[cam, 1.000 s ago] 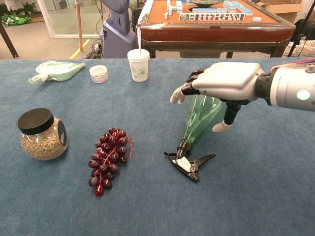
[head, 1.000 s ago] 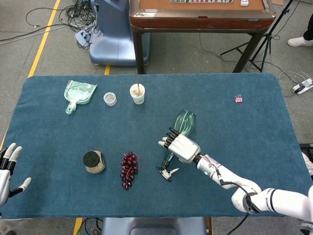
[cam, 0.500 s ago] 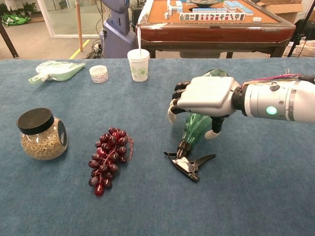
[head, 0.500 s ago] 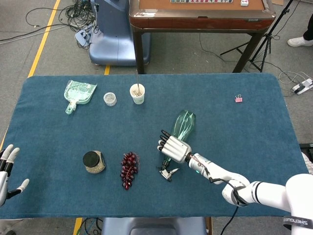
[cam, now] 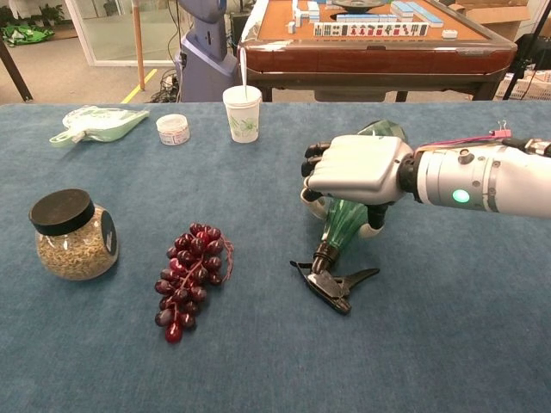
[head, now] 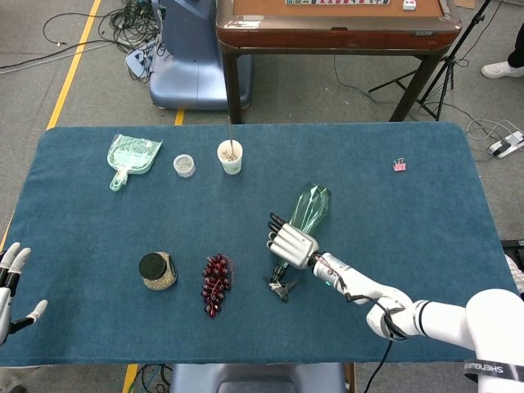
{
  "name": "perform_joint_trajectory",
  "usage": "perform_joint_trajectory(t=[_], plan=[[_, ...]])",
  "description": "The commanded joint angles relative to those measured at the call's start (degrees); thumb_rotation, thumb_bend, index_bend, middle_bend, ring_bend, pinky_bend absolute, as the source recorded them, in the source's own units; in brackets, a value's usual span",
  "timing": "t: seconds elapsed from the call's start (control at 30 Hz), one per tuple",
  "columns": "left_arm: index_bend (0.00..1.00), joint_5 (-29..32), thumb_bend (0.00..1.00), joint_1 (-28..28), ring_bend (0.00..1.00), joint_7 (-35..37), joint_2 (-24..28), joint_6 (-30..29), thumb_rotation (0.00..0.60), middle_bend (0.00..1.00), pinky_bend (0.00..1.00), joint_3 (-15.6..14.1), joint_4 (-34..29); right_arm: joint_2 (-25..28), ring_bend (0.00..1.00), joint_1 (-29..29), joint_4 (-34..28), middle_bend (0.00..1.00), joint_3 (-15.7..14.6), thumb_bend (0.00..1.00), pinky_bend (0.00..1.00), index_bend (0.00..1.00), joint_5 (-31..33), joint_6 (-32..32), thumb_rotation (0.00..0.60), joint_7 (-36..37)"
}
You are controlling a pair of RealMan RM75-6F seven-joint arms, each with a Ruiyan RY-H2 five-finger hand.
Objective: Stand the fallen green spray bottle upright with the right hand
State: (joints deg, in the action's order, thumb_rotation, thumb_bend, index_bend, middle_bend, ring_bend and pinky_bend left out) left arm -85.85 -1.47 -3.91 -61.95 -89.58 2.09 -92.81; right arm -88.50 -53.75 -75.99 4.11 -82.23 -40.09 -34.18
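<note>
The green spray bottle [head: 310, 208] lies tilted on the blue table, its black trigger head [cam: 332, 284] toward the front and its base [cam: 380, 131] toward the back. My right hand [head: 291, 243] sits over the bottle's narrow part just above the neck, and in the chest view my right hand [cam: 357, 168] has its fingers curled over the top and the thumb pressed against the side, so it grips the bottle [cam: 344, 225]. My left hand [head: 10, 282] hovers at the table's front-left corner, fingers spread and holding nothing.
A bunch of dark grapes [cam: 191, 280] lies just left of the trigger head, with a black-lidded jar [cam: 73, 234] further left. A paper cup [cam: 242, 112], a small tub [cam: 174, 129] and a green dustpan [cam: 99, 122] stand at the back. A pink clip [head: 399, 165] lies far right.
My right hand came down from above the bottle and closed its fingers around it. The bottle's base is still down on the table and the trigger head has shifted a little.
</note>
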Motion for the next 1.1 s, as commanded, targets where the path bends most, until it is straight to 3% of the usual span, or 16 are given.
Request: perform_joint_trajectory(t=[0.03,0.23,0.47,0.7,1.1], plan=[[0.0,0.03,0.24,0.05,0.0,0.06,0.04,-0.01,0.6,0.0,0.0,0.0,0.05,-0.24,0.2,0.38,0.06,0.45,0.38,0.19,0.1,0.58,-0.28,-1.88,0.6,1.5],[0.0,-0.22,0.24,0.1,0.0,0.1,0.26,-0.16,0.6,0.0,0.0,0.06,-0.05,1.94,0.26,2.18,-3.37,0.5,1.97,0.2,0.14,0.63,-1.39,-7.62,0.6,8.93],[0.0,-0.63,0.24,-0.1,0.0,-0.12,0.37,-0.04,0.6,0.0,0.0,0.11,-0.41,6.88,0.27,6.04,-11.04,0.5,5.42,0.2,0.15,0.63,0.44,-13.97,0.6,26.28],[0.0,-1.02,0.24,-0.23,0.0,-0.37,0.48,-0.1,0.6,0.0,0.0,0.16,-0.83,10.6,0.27,9.25,-14.49,0.5,7.68,0.2,0.15,0.63,3.15,-16.41,0.6,40.87],[0.0,-1.24,0.24,-0.01,0.0,-0.42,0.57,-0.1,0.6,0.0,0.0,-0.13,-1.05,10.47,0.27,14.25,-10.77,0.5,9.5,0.2,0.15,0.63,6.62,-14.64,0.6,73.29]])
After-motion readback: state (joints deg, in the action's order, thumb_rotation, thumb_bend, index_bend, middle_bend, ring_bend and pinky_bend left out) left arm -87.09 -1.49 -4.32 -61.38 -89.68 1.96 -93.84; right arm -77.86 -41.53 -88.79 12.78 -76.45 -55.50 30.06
